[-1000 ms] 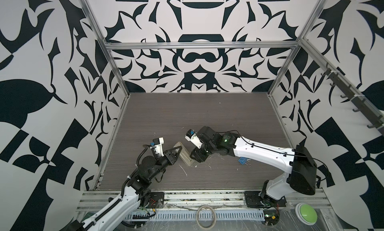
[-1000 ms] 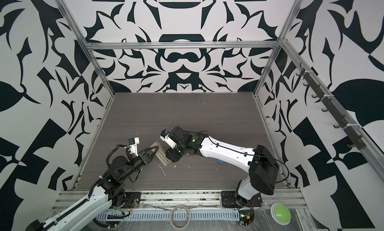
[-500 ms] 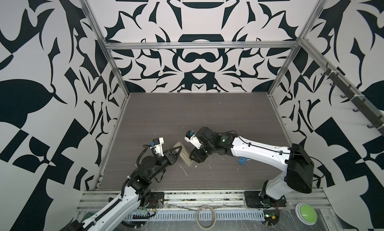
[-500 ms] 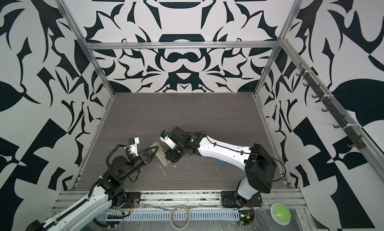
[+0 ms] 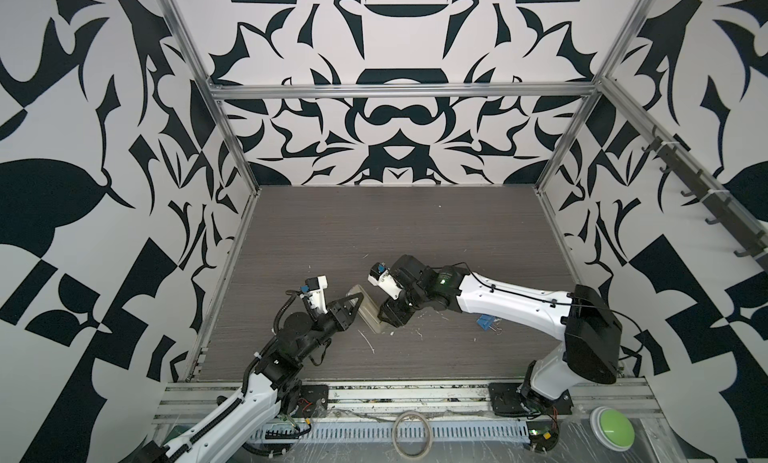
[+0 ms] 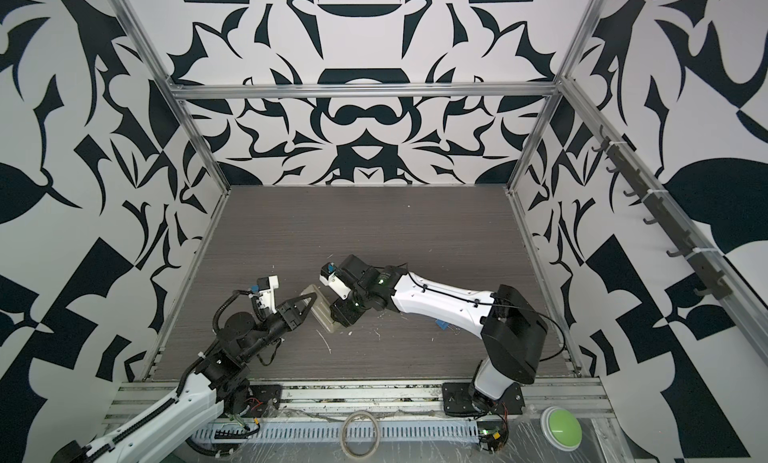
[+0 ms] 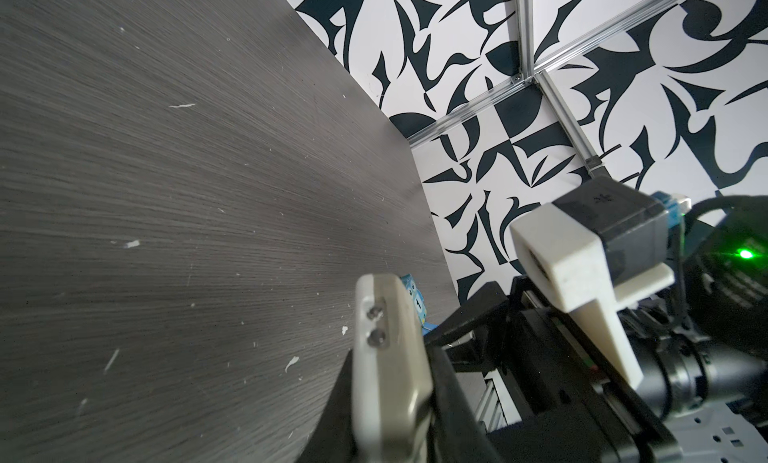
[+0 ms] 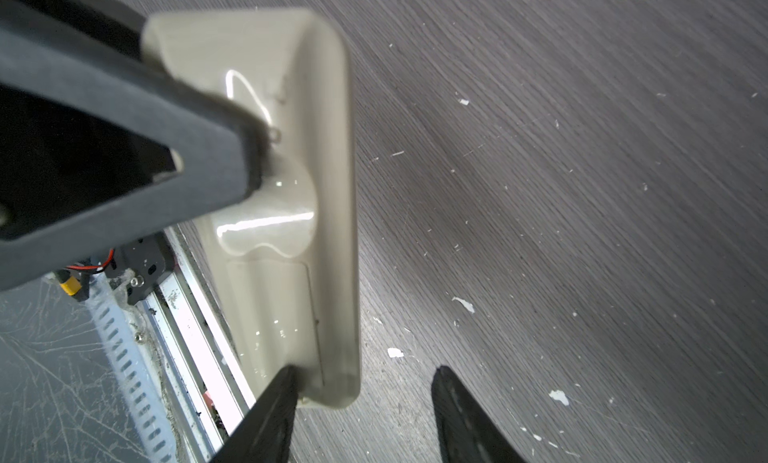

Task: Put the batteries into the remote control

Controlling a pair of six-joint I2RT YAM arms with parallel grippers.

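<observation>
The remote control (image 5: 368, 309) (image 6: 322, 309) is held up in the air over the table, its plain beige back (image 8: 291, 190) facing the right wrist camera. My left gripper (image 5: 355, 305) (image 6: 309, 305) (image 7: 390, 407) is shut on its upper half. My right gripper (image 5: 384, 315) (image 6: 338, 317) (image 8: 365, 373) is open at the remote's near end. One of its fingertips (image 8: 286, 377) touches the back beside a seamed panel; the other stands apart over the table. The batteries are out of view.
A blue owl figure (image 5: 484, 321) (image 6: 442, 324) (image 7: 415, 301) lies on the table under the right arm. White flecks (image 8: 463, 303) are scattered over the dark wood surface. A tape ring (image 5: 411, 434) and a green button (image 5: 611, 425) sit past the front rail.
The right arm's elbow has shifted slightly to the left. Both grippers stay at the remote control, which has not visibly moved.
</observation>
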